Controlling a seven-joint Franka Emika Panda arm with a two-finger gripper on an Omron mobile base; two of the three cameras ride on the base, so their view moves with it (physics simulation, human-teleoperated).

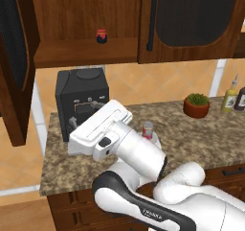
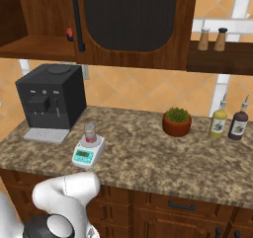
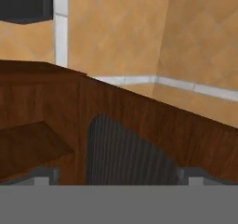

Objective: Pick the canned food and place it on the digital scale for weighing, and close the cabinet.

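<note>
While the canned food [image 2: 90, 133] tops the digital scale [image 2: 88, 152], arm lettered FRANKA

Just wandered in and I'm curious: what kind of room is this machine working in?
A kitchen, computer-rendered by the look of it: a granite counter with a black coffee machine, a dark wooden wall cabinet above, and sauce bottles by the tiled wall.

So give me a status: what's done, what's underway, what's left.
Done: the canned food stands on the digital scale.

Underway: the hand camera faces the open left door of the cabinet.

Left: swinging that door shut; the right one is closed.
</note>
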